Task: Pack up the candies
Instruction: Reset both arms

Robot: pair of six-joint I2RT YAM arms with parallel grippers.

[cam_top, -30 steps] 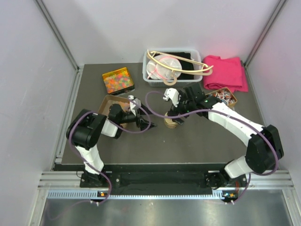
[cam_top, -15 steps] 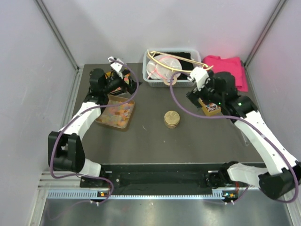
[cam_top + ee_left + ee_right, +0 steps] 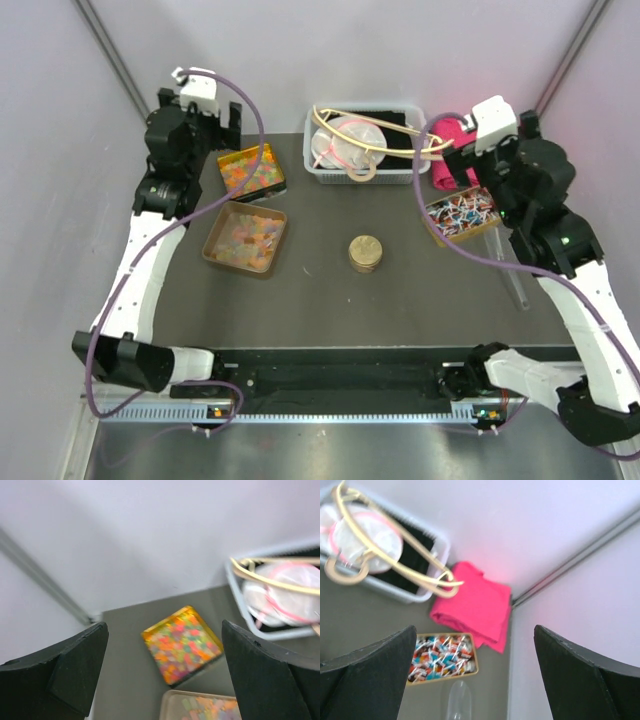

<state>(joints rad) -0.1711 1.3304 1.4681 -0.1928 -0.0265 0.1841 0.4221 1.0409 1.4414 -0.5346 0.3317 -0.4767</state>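
Note:
The candies (image 3: 247, 236) are pale orange, pink and yellow gummy pieces lying in a shallow brown tray (image 3: 211, 244) at the left of the table. In the left wrist view the candies (image 3: 210, 709) show at the bottom edge. My left gripper (image 3: 228, 118) hangs high over the back left corner, open and empty, well above the tray. In its own view the left gripper (image 3: 164, 645) frames a gold tin. My right gripper (image 3: 458, 160) is raised at the back right, open and holding nothing. In its own view the right gripper (image 3: 475, 635) looks down on the table's back right corner.
A gold tin of bright mixed sweets (image 3: 250, 170) sits behind the tray. A round gold lid-like object (image 3: 365, 252) lies mid-table. Further back are a white basket (image 3: 318, 170) with a hanger, a pink cloth (image 3: 475, 605), a tin of twist-wrapped sweets (image 3: 462, 213) and a clear tube (image 3: 459, 700).
Both arms have lifted away from the middle of the table and swung outward and back, the left to the back left corner, the right to the back right. Both grippers stayed open.

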